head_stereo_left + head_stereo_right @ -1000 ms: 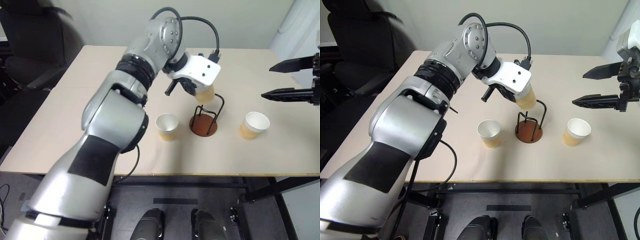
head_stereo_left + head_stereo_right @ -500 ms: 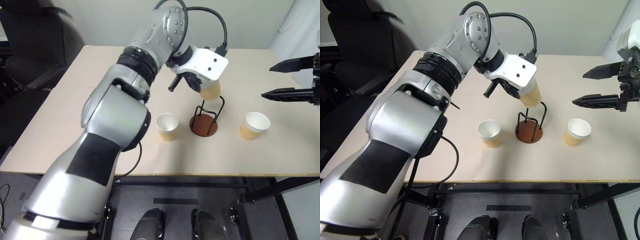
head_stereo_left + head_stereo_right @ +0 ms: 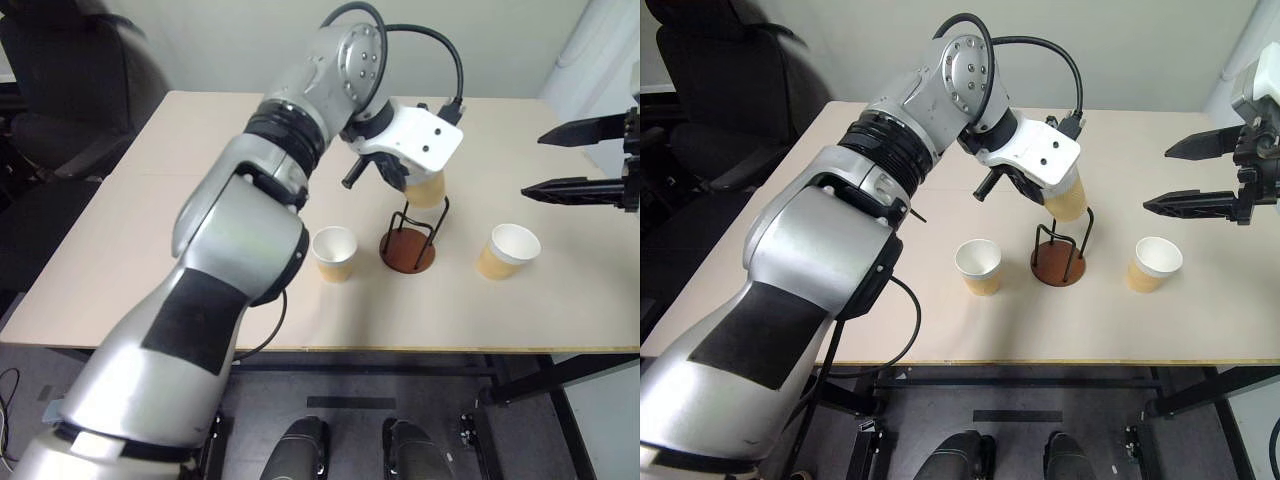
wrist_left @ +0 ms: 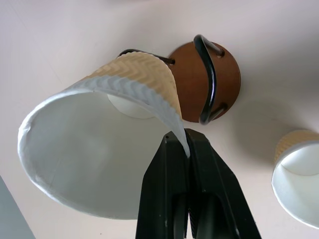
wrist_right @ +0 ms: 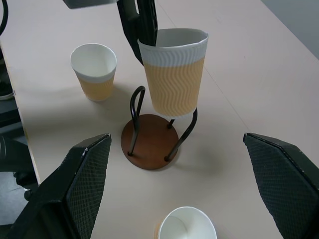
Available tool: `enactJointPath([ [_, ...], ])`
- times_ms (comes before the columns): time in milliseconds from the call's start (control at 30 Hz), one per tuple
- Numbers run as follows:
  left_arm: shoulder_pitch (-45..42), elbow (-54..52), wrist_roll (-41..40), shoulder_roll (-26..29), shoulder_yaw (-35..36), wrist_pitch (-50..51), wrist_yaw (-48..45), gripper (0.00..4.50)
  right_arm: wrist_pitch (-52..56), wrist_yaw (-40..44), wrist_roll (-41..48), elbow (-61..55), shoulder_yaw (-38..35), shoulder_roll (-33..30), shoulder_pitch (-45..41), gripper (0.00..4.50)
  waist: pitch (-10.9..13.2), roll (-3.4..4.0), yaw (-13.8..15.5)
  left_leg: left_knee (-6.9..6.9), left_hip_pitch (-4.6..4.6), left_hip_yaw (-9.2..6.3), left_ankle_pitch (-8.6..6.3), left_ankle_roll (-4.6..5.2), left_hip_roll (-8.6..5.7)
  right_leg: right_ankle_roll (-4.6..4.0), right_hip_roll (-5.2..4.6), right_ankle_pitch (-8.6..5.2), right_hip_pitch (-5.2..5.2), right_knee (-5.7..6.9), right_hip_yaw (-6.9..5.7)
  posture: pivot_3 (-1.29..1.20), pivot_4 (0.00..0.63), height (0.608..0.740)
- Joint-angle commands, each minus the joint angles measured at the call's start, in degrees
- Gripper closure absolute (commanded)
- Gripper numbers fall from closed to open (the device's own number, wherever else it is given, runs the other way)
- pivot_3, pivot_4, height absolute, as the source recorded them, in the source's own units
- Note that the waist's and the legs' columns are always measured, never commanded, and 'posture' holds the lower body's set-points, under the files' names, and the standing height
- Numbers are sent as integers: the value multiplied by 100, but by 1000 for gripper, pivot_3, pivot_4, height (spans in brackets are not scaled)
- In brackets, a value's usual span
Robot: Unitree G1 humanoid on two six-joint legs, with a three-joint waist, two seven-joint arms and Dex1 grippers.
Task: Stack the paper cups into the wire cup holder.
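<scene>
My left gripper (image 4: 185, 147) is shut on the rim of a tan paper cup (image 5: 173, 79), holding it upright just above the wire cup holder (image 5: 150, 134), its bottom between the tops of the black loops. The holder's brown disc base (image 3: 407, 252) stands mid-table with nothing in it. A second paper cup (image 3: 334, 253) stands upright just left of the holder. A third paper cup (image 3: 507, 250) stands upright to its right. My right gripper (image 3: 578, 158) hovers open at the right edge, well above the table, with nothing between its fingers (image 5: 75, 189).
The light tabletop (image 3: 150, 230) has free room to the left and behind the holder. A black office chair (image 3: 730, 90) stands beyond the table's far left corner. The front table edge (image 3: 400, 348) runs close below the cups.
My left gripper has carried the held cup a little to the right, over the holder's loops. The right gripper and the two standing cups have not moved.
</scene>
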Motion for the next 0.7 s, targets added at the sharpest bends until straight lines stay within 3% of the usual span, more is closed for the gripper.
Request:
enactJointPath([
  [33,-52,-52,67,34,-29,-47,114,4452,1,-58,101,-118,-286,-124,-17,167,0,0,1,1,0,0,0,0,0,1,-1,0,1,-1,1,0,150,740],
  [700,-26,-77,13,57,-24,-199,-465,4452,-48,-112,140,-101,-258,-143,-4,167,0,0,1,2,0,1,0,0,0,2,0,1,1,-1,0,0,150,740],
])
